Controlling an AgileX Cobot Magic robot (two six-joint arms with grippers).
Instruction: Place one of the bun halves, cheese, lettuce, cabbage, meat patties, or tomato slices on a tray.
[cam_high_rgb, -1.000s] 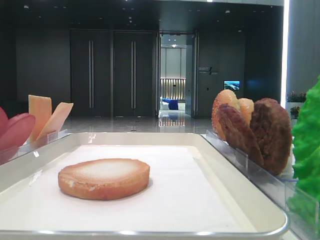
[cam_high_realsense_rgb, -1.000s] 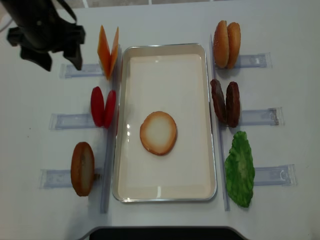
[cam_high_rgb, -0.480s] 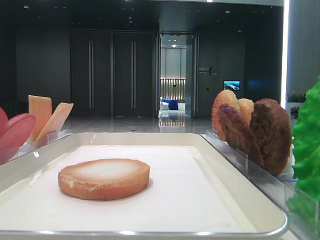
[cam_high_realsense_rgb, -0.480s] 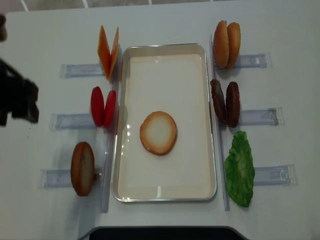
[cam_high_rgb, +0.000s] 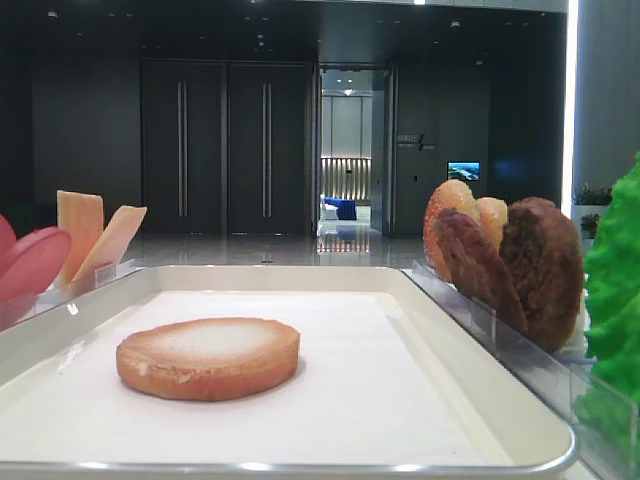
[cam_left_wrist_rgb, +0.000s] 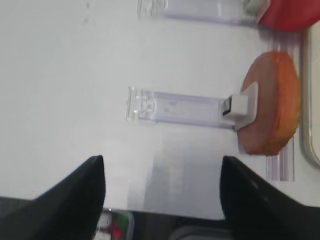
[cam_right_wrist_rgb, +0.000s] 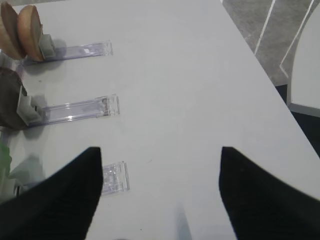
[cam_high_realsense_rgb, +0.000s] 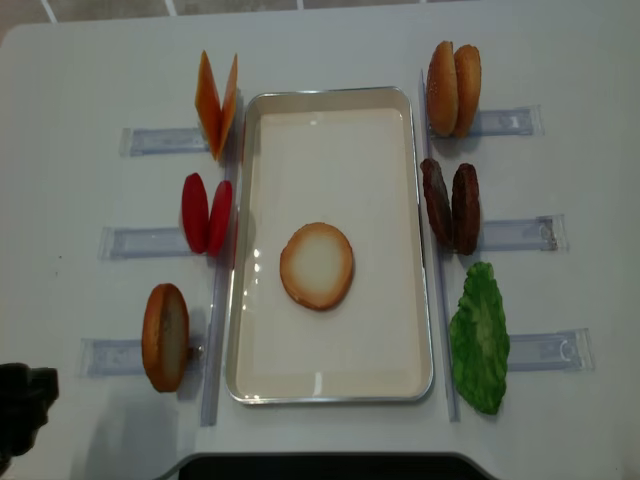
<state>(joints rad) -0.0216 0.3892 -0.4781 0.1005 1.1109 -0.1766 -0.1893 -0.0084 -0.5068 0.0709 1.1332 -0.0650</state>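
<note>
A bun half (cam_high_realsense_rgb: 316, 265) lies flat, pale face up, in the middle of the cream tray (cam_high_realsense_rgb: 330, 96), also seen low down as the bun half (cam_high_rgb: 208, 356). Another bun half (cam_left_wrist_rgb: 272, 117) stands in a clear rack left of the tray. My left gripper (cam_left_wrist_rgb: 161, 167) hangs open over bare table near the front left corner (cam_high_realsense_rgb: 20, 410), short of that rack, holding nothing. My right gripper (cam_right_wrist_rgb: 160, 155) is open over bare table right of the racks. Cheese (cam_high_realsense_rgb: 217, 100), tomato slices (cam_high_realsense_rgb: 207, 213), meat patties (cam_high_realsense_rgb: 451, 205) and lettuce (cam_high_realsense_rgb: 478, 335) flank the tray.
Two more bun pieces (cam_high_realsense_rgb: 454, 88) stand at the far right of the tray. Clear plastic racks (cam_right_wrist_rgb: 75, 110) stick out sideways on both sides of the tray. The table's front edge (cam_left_wrist_rgb: 150, 212) lies right under my left gripper.
My left arm has swept from the far left corner down the table's left side to the near left corner. Its jaws have narrowed slightly. The food has not moved.
</note>
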